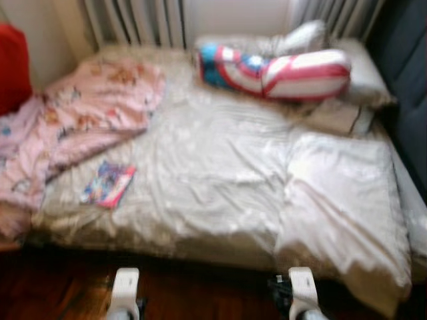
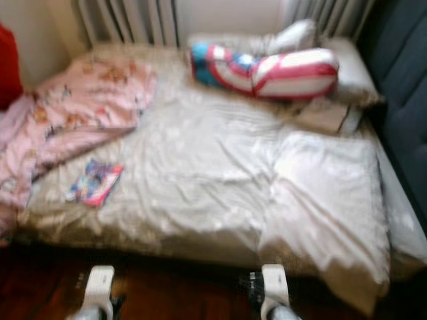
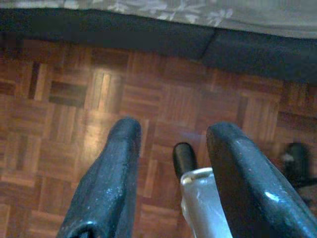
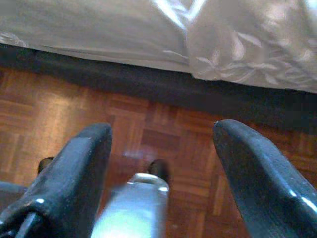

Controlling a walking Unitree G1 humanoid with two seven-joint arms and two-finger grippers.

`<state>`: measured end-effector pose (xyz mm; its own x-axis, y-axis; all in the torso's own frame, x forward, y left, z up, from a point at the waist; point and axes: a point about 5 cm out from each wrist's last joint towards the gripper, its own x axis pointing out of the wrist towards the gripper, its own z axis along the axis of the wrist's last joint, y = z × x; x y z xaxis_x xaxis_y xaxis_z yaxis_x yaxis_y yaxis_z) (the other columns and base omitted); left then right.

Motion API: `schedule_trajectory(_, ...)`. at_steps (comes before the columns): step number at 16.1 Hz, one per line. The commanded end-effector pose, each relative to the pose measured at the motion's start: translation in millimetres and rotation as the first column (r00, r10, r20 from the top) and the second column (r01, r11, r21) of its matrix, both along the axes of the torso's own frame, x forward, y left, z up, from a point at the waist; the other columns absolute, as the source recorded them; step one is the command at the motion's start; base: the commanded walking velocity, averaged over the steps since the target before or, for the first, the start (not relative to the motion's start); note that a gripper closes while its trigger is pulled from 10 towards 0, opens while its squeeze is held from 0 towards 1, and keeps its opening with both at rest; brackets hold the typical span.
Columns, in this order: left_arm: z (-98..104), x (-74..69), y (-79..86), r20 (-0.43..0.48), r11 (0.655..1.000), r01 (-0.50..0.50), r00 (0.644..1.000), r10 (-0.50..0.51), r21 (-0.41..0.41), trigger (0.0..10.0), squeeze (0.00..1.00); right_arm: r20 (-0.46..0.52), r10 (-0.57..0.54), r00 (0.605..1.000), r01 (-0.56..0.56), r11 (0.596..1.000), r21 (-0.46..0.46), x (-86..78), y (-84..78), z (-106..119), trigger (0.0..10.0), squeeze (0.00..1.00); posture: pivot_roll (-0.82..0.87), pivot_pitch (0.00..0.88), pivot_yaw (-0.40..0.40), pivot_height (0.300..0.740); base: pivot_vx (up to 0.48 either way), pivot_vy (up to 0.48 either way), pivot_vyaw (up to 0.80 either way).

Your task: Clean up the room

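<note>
A bed with rumpled pale sheets stands before me. A pink patterned blanket is bunched over its left side. A small colourful book lies on the sheet near the front left. A long red, white and blue cushion rests at the head, with pale pillows behind it. Both arms hang low at the bed's front edge. The left gripper is open over the wood floor. The right gripper is open too, and holds nothing.
A red object sits at the far left by the wall. A dark upholstered panel runs along the right side. Curtains hang behind the bed. Parquet floor lies under my arms, with the dark bed base just ahead.
</note>
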<state>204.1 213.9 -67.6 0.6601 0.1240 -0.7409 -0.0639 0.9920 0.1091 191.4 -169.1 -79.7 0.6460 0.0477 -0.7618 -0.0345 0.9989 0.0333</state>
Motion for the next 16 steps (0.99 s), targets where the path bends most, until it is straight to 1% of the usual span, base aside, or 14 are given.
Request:
schedule_trajectory(1,-3.0,-2.8,-6.3,-0.015,1.000,0.004,1.000,-0.005,-0.018,10.0,0.00,-0.021,-0.020,1.000,0.020,1.000,-0.017,-5.2,-9.2,-2.0,10.0,0.00,-0.12,0.078,-0.054,0.740,0.000,-0.341,0.00)
schedule_trajectory(8,-2.5,-1.9,-6.4,-0.012,1.000,0.007,1.000,-0.007,-0.017,10.0,0.00,-0.024,-0.015,1.000,0.015,1.000,-0.009,-5.1,-8.4,-2.1,10.0,0.00,-0.12,0.076,-0.053,0.740,0.000,-0.342,-0.73)
schedule_trajectory(15,-2.5,-1.7,-7.6,-0.010,1.000,0.009,1.000,-0.009,-0.017,10.0,0.00,-0.011,-0.015,1.000,0.015,1.000,-0.006,-4.7,-8.5,-1.5,10.0,0.00,-0.11,0.070,-0.056,0.740,0.000,-0.338,0.00)
schedule_trajectory(16,-2.6,-1.7,-7.7,-0.012,1.000,0.005,1.000,-0.006,-0.015,10.0,0.00,-0.010,-0.013,1.000,0.013,1.000,-0.006,-4.7,-8.6,-1.5,10.0,0.00,-0.12,0.065,-0.055,0.740,0.000,0.000,0.00)
